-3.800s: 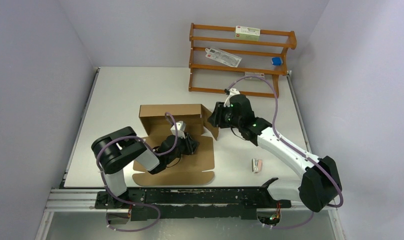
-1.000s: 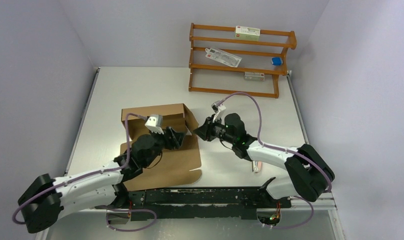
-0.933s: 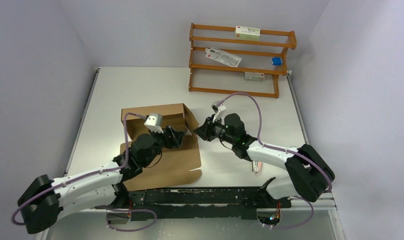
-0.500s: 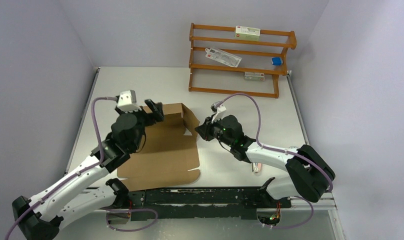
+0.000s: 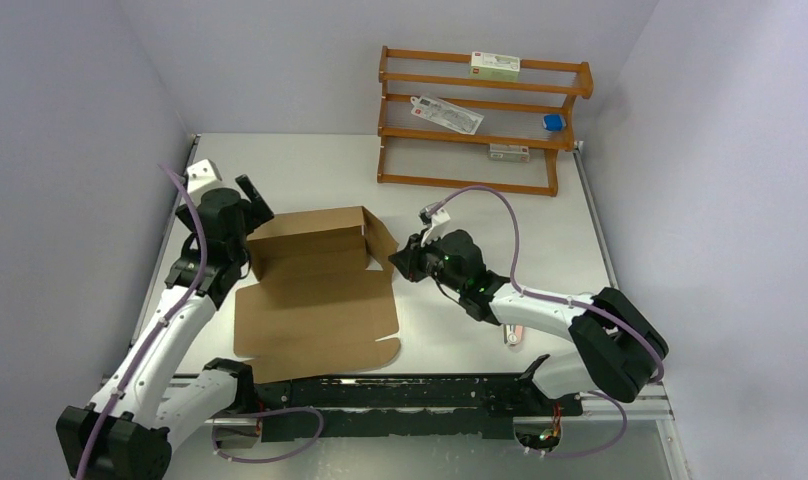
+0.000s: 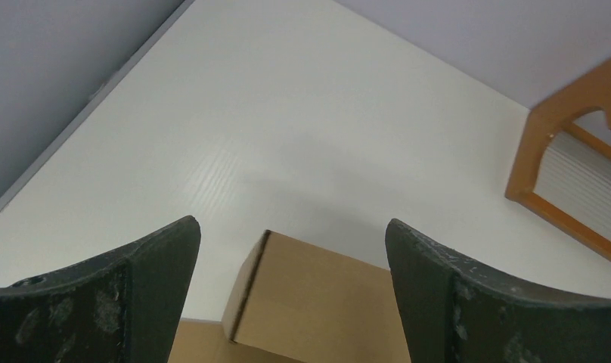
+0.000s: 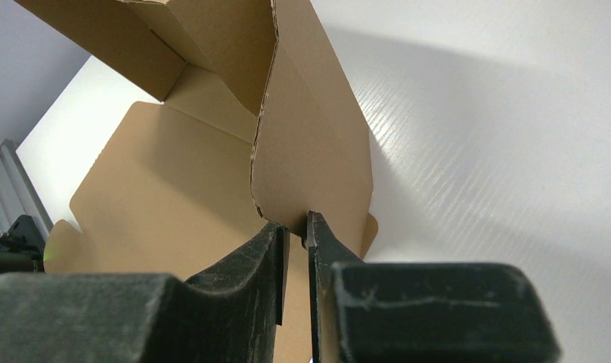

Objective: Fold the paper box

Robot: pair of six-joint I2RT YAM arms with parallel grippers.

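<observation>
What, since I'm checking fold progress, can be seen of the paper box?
The paper box is plain brown corrugated cardboard, a die-cut sheet partly folded. Its big panel lies flat on the table, small tabs at the near edge. The far wall stands up. The right side flap stands tilted, its lower edge pinched by the right gripper. The left gripper hangs open by the far left corner, apart from it.

The top camera is looking down from above the near edge over the whole worktop. The left wrist camera is facing the far edge; the right one is looking close and low. All are sharing the paper box.
</observation>
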